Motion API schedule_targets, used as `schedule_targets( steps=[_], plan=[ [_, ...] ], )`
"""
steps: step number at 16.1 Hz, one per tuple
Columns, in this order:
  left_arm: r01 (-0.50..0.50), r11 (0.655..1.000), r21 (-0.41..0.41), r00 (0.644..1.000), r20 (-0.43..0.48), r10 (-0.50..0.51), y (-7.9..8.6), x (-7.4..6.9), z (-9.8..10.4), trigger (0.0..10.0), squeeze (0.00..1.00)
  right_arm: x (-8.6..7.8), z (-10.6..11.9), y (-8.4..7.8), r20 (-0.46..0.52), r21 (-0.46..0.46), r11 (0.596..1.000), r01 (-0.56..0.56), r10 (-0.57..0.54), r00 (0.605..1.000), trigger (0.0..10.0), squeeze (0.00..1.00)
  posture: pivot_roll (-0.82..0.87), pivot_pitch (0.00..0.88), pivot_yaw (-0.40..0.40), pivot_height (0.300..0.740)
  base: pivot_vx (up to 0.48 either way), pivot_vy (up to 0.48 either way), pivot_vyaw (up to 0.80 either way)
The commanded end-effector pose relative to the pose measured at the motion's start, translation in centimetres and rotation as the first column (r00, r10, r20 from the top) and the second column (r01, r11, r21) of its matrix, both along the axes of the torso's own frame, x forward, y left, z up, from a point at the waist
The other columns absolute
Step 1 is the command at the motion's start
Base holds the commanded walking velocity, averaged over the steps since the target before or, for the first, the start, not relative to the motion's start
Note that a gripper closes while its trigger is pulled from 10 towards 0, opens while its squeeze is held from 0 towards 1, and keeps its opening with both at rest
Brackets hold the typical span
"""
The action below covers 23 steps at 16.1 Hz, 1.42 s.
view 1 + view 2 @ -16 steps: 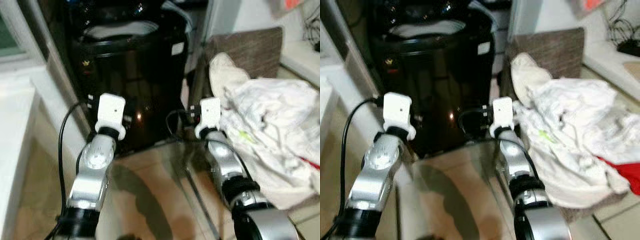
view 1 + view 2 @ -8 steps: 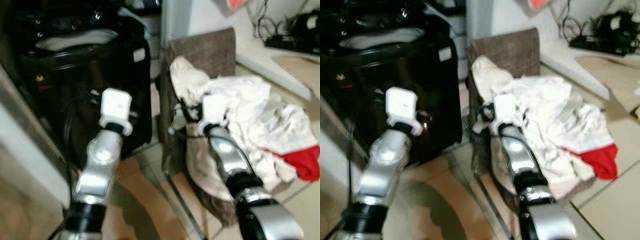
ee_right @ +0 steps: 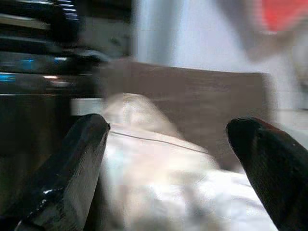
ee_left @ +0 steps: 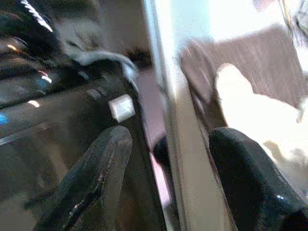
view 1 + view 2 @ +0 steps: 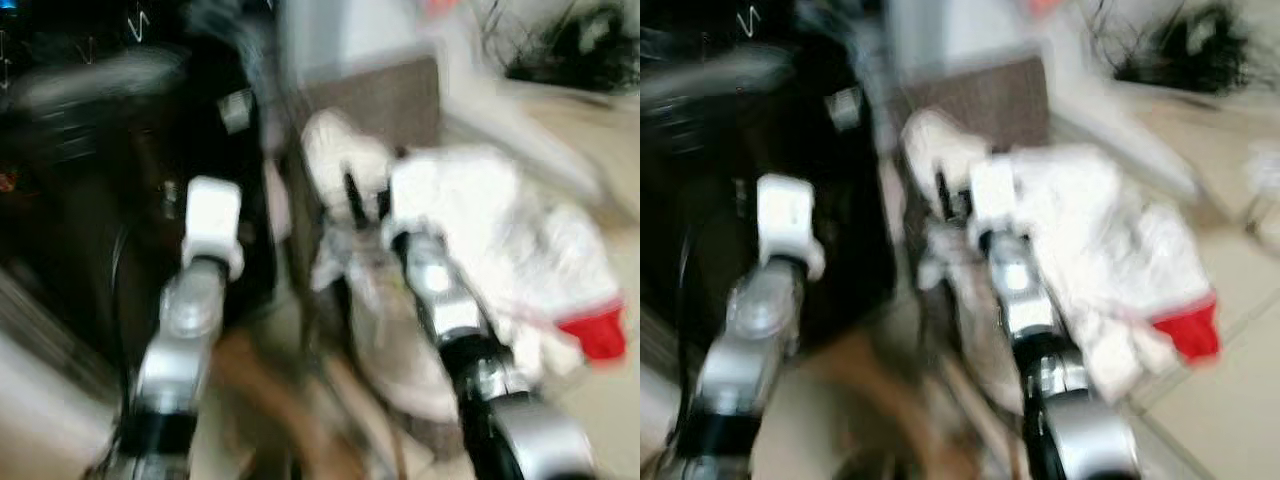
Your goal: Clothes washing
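Ahead on the right, a brown basket brims with white laundry and one red piece, beside the black washing machine. Right gripper faces the heap, fingers spread wide and empty. Left gripper, fingers likewise apart and empty, points between machine and basket.

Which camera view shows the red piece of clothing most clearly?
The right eye view shows the red garment best: it lies at the outer edge of the white laundry pile, though blurred. The left eye view shows it too, closer to the frame's edge. In the right wrist view, only a reddish blur appears, too unclear to identify.
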<state>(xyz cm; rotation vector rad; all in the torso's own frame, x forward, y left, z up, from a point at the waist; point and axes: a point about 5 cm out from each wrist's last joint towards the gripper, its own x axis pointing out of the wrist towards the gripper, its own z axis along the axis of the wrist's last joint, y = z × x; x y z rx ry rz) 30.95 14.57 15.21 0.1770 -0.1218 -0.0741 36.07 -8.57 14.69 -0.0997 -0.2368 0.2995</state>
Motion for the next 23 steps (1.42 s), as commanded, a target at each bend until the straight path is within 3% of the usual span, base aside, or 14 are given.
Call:
schedule_targets(
  steps=[1,2,5,6,9,13,16,20,23],
  plan=[
    [0.032,1.000,-0.001,0.999,0.033,-0.032,-1.2,0.2,0.7,10.0,0.00,0.1,0.0,-1.9,0.009,0.010,0.998,0.060,-0.060,0.998,10.0,0.00,0.02,0.000,-0.007,0.740,0.000,0.000,-0.73],
    [0.032,0.999,-0.001,0.999,0.033,-0.032,-1.2,0.2,0.7,10.0,0.00,0.2,0.1,-2.1,-0.001,0.033,0.997,0.075,-0.075,0.997,10.0,0.00,0.02,0.000,-0.007,0.740,0.000,0.000,0.00],
    [0.028,1.000,-0.003,0.999,0.035,-0.028,-1.1,0.3,0.8,10.0,0.00,1.0,0.7,-3.7,-0.116,0.224,0.955,0.195,-0.173,0.978,10.0,0.00,0.01,0.000,-0.006,0.740,0.000,0.000,0.00],
    [0.026,1.000,-0.005,0.999,0.032,-0.026,-1.0,0.4,0.8,10.0,0.00,1.1,0.5,-4.1,-0.152,0.236,0.947,0.216,-0.183,0.971,10.0,0.00,0.00,0.000,-0.004,0.740,0.000,0.000,0.00],
    [0.012,1.000,0.012,1.000,0.027,-0.012,-1.0,0.8,0.8,10.0,0.00,1.4,-0.6,-4.7,-0.236,0.234,0.943,0.237,-0.182,0.955,10.0,0.00,0.00,0.003,-0.002,0.740,0.000,0.000,0.00],
    [0.029,0.999,0.036,0.999,0.024,-0.030,-1.0,0.8,0.8,10.0,0.00,1.6,-0.7,-5.0,-0.261,0.227,0.941,0.251,-0.190,0.947,10.0,0.00,0.00,0.014,0.010,0.740,0.000,0.000,0.00],
    [0.036,0.999,0.031,0.999,0.026,-0.037,-1.1,1.0,1.0,10.0,0.00,2.3,-1.3,-5.4,-0.371,0.291,0.907,0.304,-0.186,0.910,10.0,0.00,0.00,0.015,0.021,0.740,0.000,0.000,0.00],
    [0.042,0.999,0.025,0.999,0.023,-0.043,-1.3,0.9,1.1,10.0,0.00,3.1,-0.6,-5.3,-0.396,0.231,0.941,0.248,-0.142,0.907,10.0,0.00,0.01,0.017,0.023,0.740,0.000,0.000,0.00],
    [0.034,0.999,0.015,0.999,0.012,-0.034,-1.1,0.7,1.0,10.0,0.00,3.2,-1.3,-4.9,-0.474,0.243,0.941,0.233,-0.094,0.875,10.0,0.00,0.03,0.019,0.020,0.740,0.000,0.000,0.00]
  ],
)
